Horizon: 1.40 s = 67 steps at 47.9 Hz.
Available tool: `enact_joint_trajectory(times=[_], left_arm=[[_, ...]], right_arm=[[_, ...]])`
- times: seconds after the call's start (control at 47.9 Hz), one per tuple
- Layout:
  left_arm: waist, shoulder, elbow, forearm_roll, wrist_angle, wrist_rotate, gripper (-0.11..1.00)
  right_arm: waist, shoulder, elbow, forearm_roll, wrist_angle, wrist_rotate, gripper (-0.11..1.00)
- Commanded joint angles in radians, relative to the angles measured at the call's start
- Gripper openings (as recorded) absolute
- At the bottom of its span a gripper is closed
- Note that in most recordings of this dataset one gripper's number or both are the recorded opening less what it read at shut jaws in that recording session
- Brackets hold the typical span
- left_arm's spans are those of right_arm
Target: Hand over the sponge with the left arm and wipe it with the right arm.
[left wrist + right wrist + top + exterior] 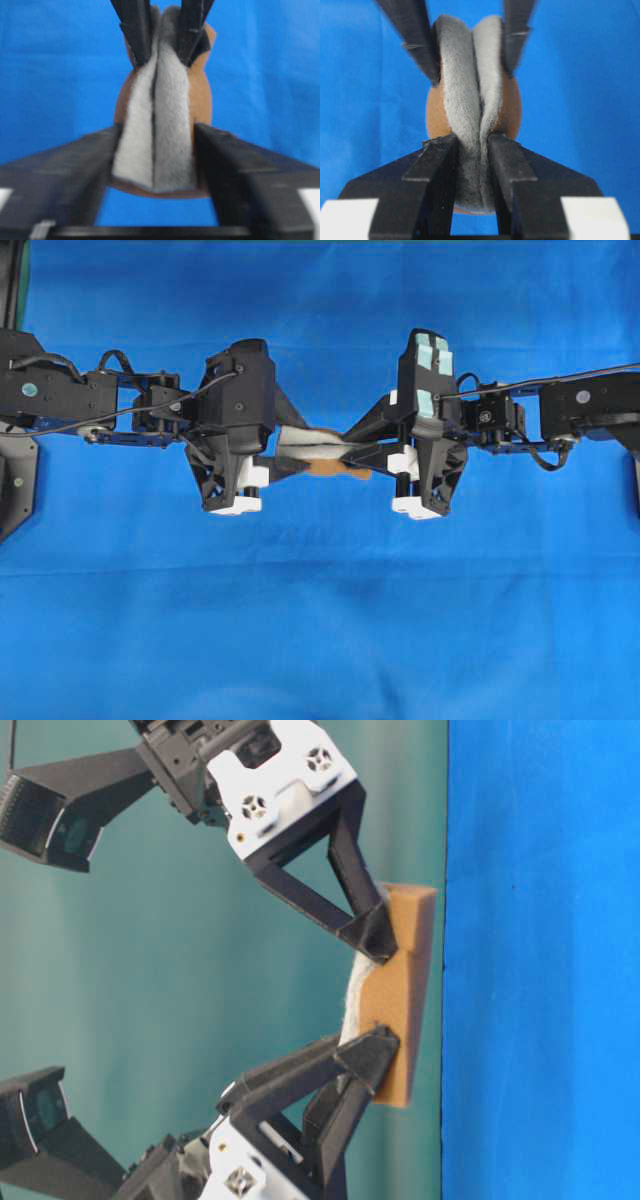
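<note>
Spanning the blue counter (320,640), my two arms meet mid-air; the right claw (472,145) pinches the folded sponge (470,75) tight, while the left claw (155,145) grips just as firmly, fingers pinching the sponge's other end.

blue tablecloth (320,640), teal backdrop (150,970)

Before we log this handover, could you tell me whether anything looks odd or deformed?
The sponge is folded lengthwise, its grey face creased inward between the two grippers. The right gripper pinches it tightly at one end, while the left gripper's fingers pinch the other end. Nothing else stands out.
</note>
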Motion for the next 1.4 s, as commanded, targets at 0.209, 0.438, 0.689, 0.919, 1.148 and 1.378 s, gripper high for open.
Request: enact_joint_trajectory(times=[0.209, 0.438, 0.689, 0.919, 1.148, 1.378], left_arm=[[-0.018, -0.161, 0.091, 0.000, -0.049, -0.002, 0.89], [-0.026, -0.276, 0.187, 0.000, -0.114, -0.003, 0.89], [-0.026, -0.287, 0.195, -0.002, -0.126, -0.002, 0.89], [-0.026, -0.285, 0.198, 0.000, -0.126, -0.002, 0.89], [-0.026, -0.282, 0.196, -0.002, -0.126, -0.002, 0.89], [-0.025, -0.279, 0.195, 0.000, -0.126, 0.000, 0.89]], right_arm=[[-0.006, -0.089, 0.035, -0.006, -0.003, -0.002, 0.27], [-0.014, -0.118, 0.066, -0.008, -0.003, -0.002, 0.27], [-0.017, -0.069, 0.069, -0.006, -0.003, -0.002, 0.27], [-0.017, 0.075, 0.078, -0.006, -0.014, 0.000, 0.27], [-0.017, 0.201, 0.094, -0.005, -0.083, 0.005, 0.27], [-0.017, 0.249, 0.092, -0.005, -0.121, 0.006, 0.27]])
